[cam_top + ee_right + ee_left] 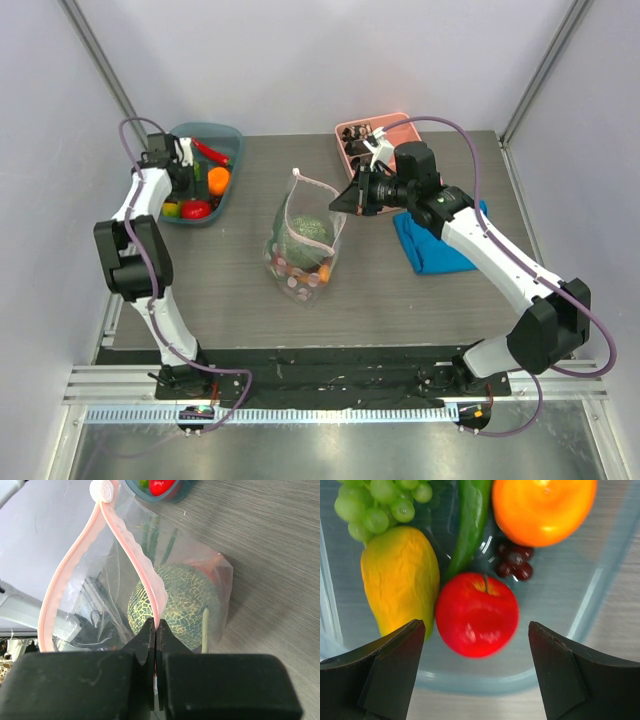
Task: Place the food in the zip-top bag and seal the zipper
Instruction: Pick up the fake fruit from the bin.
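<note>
Translucent blue-grey plastic forms the rounded-corner bin (pixel 228 133) at the table's far left corner, close to the left frame post. In it lie a glossy red toy apple (pixel 476 614), a smooth orange (pixel 542 510), a yellow-green wrinkled mango (pixel 400 577), a bunch of pale green grapes (pixel 375 505), a long green pepper (pixel 470 520) and a small dark red berry cluster (pixel 515 565). The left gripper (pixel 475 630) hangs over the bin's near rim with jaws spread wide, the apple between them, touching nothing.

The grey wood-grain table (pixel 220 300) lies bare between bin and bag, and toward the near edge.

At mid-table the clear soft zip-top bag (pixel 300 255) sits slumped, holding a netted green melon (pixel 175 605) and smaller orange and red pieces. Its mouth gapes as a loop. The thin pink zipper strip (pixel 125 545) is pinched flat between the closed fingers of the right gripper (pixel 156 627). The white slider tab (pixel 103 488) sits at the loop's far end, its moulded mark too blurred to read.

Right of the bag are a pink divided tray (pixel 350 132) at the far edge and a blue folded cloth (pixel 435 250).
</note>
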You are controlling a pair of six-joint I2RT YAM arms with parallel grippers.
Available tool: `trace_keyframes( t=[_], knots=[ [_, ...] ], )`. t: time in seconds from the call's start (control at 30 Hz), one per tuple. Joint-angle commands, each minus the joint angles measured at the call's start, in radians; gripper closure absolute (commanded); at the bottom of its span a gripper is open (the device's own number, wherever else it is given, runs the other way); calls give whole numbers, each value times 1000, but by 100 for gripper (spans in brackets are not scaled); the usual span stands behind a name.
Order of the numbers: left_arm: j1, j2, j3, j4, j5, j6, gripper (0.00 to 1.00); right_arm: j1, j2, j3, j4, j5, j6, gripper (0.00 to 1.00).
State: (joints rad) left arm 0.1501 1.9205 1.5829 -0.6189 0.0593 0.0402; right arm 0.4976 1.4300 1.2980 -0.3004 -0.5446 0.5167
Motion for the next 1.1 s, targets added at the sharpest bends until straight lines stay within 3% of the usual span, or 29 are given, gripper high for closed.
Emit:
trace_keyframes(
  t=[0.0, 0.37, 0.53, 0.73, 0.93, 1.07],
  knots=[
    [2, 61, 54, 74, -52, 41, 12, 4, -16, 47, 55, -9, -18, 99],
    [2, 124, 57, 41, -26, 26, 20, 7, -6, 53, 46, -11, -38, 99],
    [2, -21, 106, -31, 51, -11, 52, 4, -8, 57, 40, -11, -40, 99],
    [-9, -250, 196, -35, 272, -143, 68, 9, 0, 80, 49, -17, -27, 99],
    [-79, -423, 238, 14, 578, -353, 65, 41, 3, 99, 56, -25, 2, 99],
    [-190, -527, 155, 140, 661, -479, 62, 56, 9, 110, 67, -20, 12, 99]
  ],
)
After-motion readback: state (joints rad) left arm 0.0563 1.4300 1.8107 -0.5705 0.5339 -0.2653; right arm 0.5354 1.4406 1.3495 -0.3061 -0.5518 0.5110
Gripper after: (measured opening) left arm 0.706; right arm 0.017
